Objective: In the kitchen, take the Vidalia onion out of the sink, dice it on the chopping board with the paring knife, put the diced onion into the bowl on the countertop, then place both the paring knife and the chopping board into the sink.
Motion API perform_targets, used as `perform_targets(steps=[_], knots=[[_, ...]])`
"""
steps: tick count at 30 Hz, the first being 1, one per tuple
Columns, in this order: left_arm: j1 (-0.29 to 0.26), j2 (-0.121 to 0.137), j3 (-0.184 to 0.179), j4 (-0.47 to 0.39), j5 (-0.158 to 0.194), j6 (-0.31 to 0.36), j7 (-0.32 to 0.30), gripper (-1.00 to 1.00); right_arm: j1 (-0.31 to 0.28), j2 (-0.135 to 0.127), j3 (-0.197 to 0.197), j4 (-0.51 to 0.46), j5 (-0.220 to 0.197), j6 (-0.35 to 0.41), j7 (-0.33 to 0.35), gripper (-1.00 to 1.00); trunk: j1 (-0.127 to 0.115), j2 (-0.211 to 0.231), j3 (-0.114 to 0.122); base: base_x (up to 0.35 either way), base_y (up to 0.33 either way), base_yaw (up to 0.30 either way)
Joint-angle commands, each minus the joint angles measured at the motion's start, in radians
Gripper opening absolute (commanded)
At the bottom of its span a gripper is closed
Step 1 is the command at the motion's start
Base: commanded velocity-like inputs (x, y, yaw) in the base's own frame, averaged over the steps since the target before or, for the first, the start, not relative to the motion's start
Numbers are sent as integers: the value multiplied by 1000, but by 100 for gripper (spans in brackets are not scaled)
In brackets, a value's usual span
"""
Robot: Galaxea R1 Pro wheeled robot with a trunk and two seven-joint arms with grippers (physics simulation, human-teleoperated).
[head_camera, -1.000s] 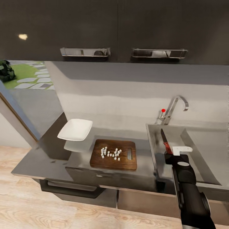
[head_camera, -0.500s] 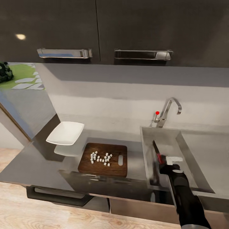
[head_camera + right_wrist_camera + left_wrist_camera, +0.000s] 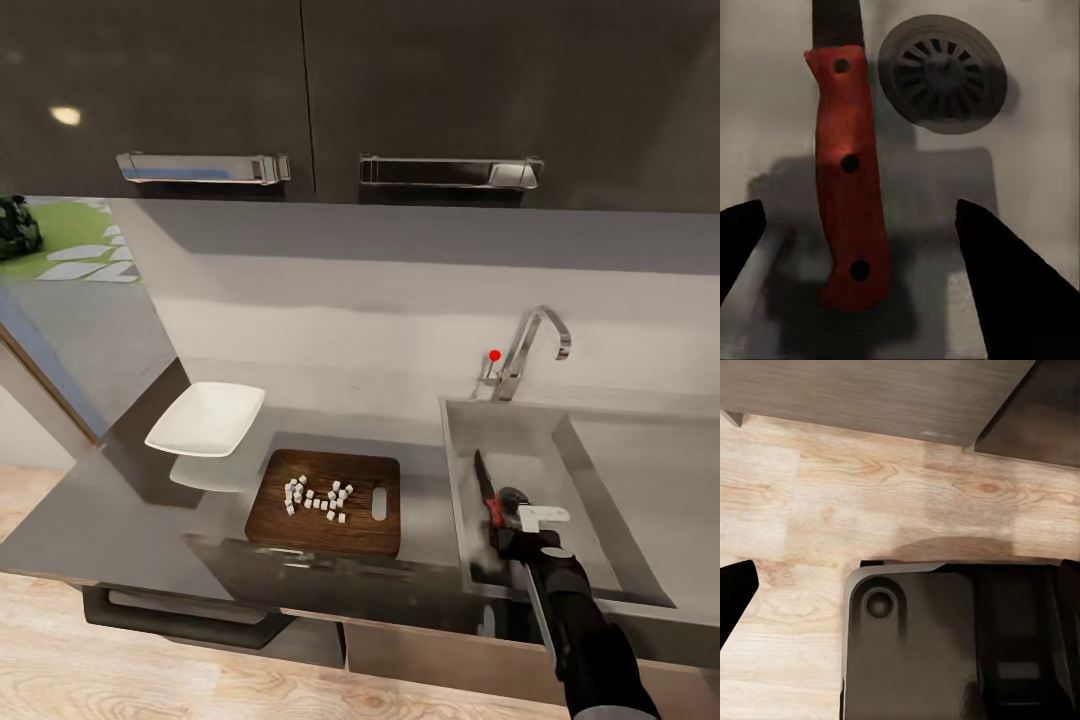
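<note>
The paring knife (image 3: 486, 485), red handle and dark blade, lies low inside the sink (image 3: 600, 450) near its left wall. In the right wrist view the knife (image 3: 846, 172) rests on the grey basin floor beside the round drain (image 3: 941, 71), between the spread fingers of my right gripper (image 3: 859, 210) and touching neither. That gripper (image 3: 515, 520) is open just above the basin. Whitish diced onion bits (image 3: 318, 497) lie scattered on the chopping board (image 3: 300, 530). The white bowl (image 3: 205, 418) sits left of the board on the dark countertop (image 3: 100, 520). My left gripper finger (image 3: 735, 596) hangs over wood floor.
A chrome tap (image 3: 530, 345) with a red knob (image 3: 494, 354) stands behind the sink. Dark wall cabinets (image 3: 300, 90) hang overhead. The left wrist view looks down on the robot's dark base (image 3: 945, 645) and the plank floor (image 3: 870, 495).
The camera first shifted right. My right gripper then sank lower into the sink with the knife, and the knife now lies free between the open fingers.
</note>
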State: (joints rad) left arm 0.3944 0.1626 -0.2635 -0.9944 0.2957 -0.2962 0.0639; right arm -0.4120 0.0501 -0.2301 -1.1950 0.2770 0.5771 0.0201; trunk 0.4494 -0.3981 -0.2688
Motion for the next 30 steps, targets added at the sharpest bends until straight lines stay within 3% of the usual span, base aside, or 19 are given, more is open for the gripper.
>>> perform_targets(steps=[1, 8, 12, 15, 20, 30], knots=[[0, 2, -5, -1, 6, -3, 7, 100, -1, 1, -2, -5, 5, 5, 2, 100, 1, -2, -2, 0, 0, 0], [0, 2, -5, 2, 7, -3, 7, 100, -1, 1, -2, -88, 5, 6, 4, 100, 1, -2, -2, 0, 0, 0], [0, 2, -5, 8, 6, -3, 7, 100, -1, 10, 1, -308, 5, 42, -1, 100, 1, -2, -2, 0, 0, 0], [0, 1, -5, 12, 6, -3, 7, 100, -1, 16, 5, -415, 5, 138, 1, 100, 1, -2, -2, 0, 0, 0], [0, 0, -5, 14, 6, -3, 7, 100, -1, 19, 11, -436, 4, 166, 3, 100, 1, -2, -2, 0, 49, 0], [0, 1, -5, 14, 7, -3, 7, 100, -1, 20, 12, -437, 4, 171, 14, 100, 1, -2, -2, 0, 277, 0]])
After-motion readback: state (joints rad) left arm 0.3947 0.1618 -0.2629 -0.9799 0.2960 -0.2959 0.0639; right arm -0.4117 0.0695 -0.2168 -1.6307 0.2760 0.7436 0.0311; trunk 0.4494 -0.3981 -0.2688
